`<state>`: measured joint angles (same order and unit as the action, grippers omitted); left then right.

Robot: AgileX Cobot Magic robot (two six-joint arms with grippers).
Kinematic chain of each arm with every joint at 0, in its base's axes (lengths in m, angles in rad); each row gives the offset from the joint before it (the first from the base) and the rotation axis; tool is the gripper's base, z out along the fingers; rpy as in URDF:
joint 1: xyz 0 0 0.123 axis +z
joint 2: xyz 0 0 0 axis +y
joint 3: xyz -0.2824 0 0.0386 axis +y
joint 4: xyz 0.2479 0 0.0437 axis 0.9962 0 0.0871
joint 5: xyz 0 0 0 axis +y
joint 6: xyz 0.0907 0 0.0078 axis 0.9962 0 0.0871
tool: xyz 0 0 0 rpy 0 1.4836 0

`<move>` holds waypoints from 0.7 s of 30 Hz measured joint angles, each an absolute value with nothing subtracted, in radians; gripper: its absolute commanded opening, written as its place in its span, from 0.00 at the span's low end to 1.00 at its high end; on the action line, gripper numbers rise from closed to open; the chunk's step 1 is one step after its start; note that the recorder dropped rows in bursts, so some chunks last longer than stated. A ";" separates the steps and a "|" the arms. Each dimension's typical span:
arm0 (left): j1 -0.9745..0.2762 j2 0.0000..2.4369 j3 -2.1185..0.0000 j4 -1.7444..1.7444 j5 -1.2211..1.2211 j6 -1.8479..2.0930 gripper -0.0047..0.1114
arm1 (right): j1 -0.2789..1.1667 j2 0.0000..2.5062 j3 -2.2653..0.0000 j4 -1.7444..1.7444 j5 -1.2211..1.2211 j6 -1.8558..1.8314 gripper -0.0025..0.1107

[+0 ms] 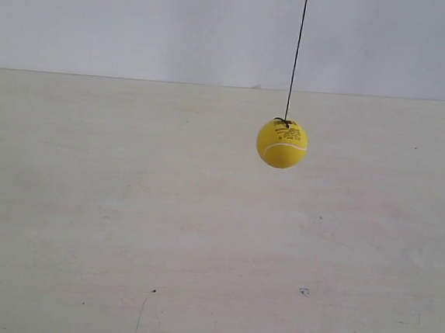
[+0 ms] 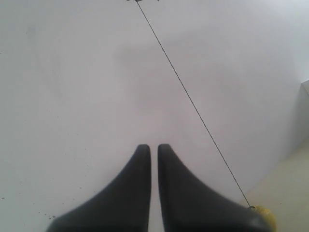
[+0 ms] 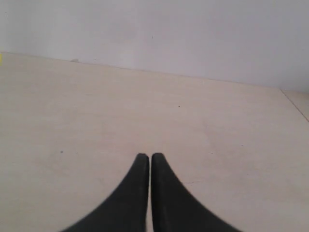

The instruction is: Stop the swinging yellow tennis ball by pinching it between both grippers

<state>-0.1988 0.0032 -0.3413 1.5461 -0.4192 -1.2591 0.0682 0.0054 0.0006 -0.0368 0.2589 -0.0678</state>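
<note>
The yellow tennis ball (image 1: 282,144) hangs in the air on a thin black string (image 1: 296,56), right of the exterior view's centre and above the pale table (image 1: 124,220). Neither arm appears in the exterior view. In the left wrist view my left gripper (image 2: 154,147) is shut with nothing between its black tapered fingers; the string (image 2: 193,104) runs slantwise past them, and a sliver of the ball (image 2: 264,214) peeks out beside one finger. My right gripper (image 3: 148,156) is shut and empty over the table; a tiny yellow speck (image 3: 1,58) shows at the frame edge.
A plain white wall (image 1: 142,19) stands behind the table. A few small dark specks (image 1: 303,291) mark the tabletop. A table edge or seam (image 3: 294,104) shows at one side of the right wrist view.
</note>
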 measured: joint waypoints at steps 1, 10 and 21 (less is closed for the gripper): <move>-0.199 0.003 -0.341 1.546 -0.421 -1.259 0.08 | 0.068 0.005 0.001 -0.037 0.257 -0.066 0.02; -0.199 0.003 -0.341 1.548 -0.423 -1.259 0.08 | 0.068 0.005 0.001 -0.037 0.257 -0.051 0.02; -0.199 0.003 -0.341 1.548 -0.423 -1.259 0.08 | 0.068 0.005 0.001 -0.037 0.257 -0.049 0.02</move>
